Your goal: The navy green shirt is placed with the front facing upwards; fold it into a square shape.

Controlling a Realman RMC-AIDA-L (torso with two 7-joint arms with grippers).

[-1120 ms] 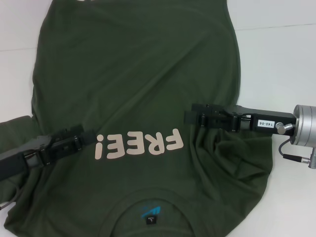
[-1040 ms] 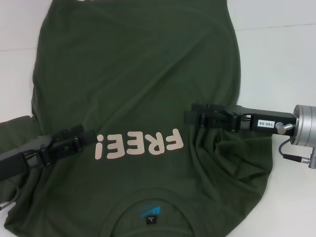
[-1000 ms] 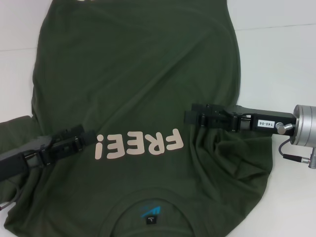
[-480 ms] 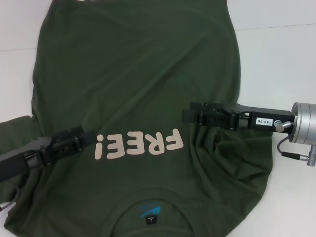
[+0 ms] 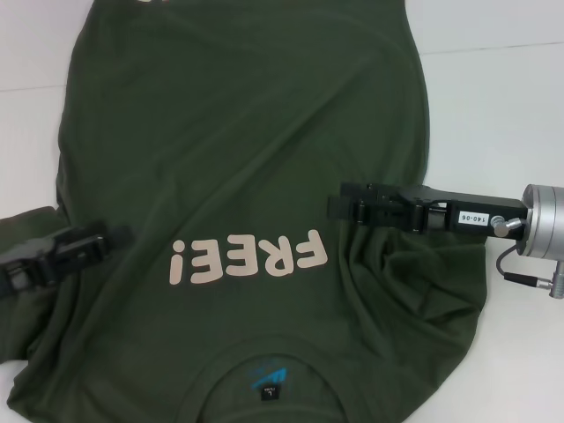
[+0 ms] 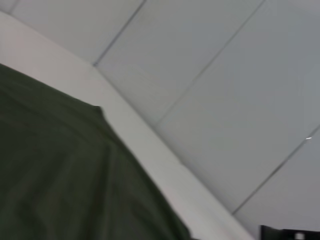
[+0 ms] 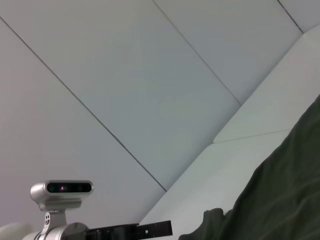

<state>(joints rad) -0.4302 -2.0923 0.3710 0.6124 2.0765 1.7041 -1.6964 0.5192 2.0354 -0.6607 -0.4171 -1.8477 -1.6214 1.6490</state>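
The navy green shirt (image 5: 247, 159) lies spread face up on the white table (image 5: 502, 106), its beige "FREE!" lettering (image 5: 249, 258) and neck label (image 5: 269, 382) toward the near edge. Its right side is folded inward and bunched in wrinkles (image 5: 405, 273). My right gripper (image 5: 339, 204) hovers over the inner end of that bunched fold, just right of the lettering. Over the shirt's left edge sits my left gripper (image 5: 101, 242), beside the sleeve (image 5: 26, 225) that sticks out. The left wrist view shows shirt cloth (image 6: 60, 175), and so does the right wrist view (image 7: 285, 200).
White table surface (image 5: 26, 115) lies bare to the left of the shirt too. A pale panelled wall (image 6: 225, 75) stands behind the table. The right wrist view shows a camera head (image 7: 62, 192) and a black arm segment (image 7: 130, 231).
My left gripper has drawn back leftward from beside the lettering to the shirt's left edge. The right gripper barely shifted. The cloth lies as before.
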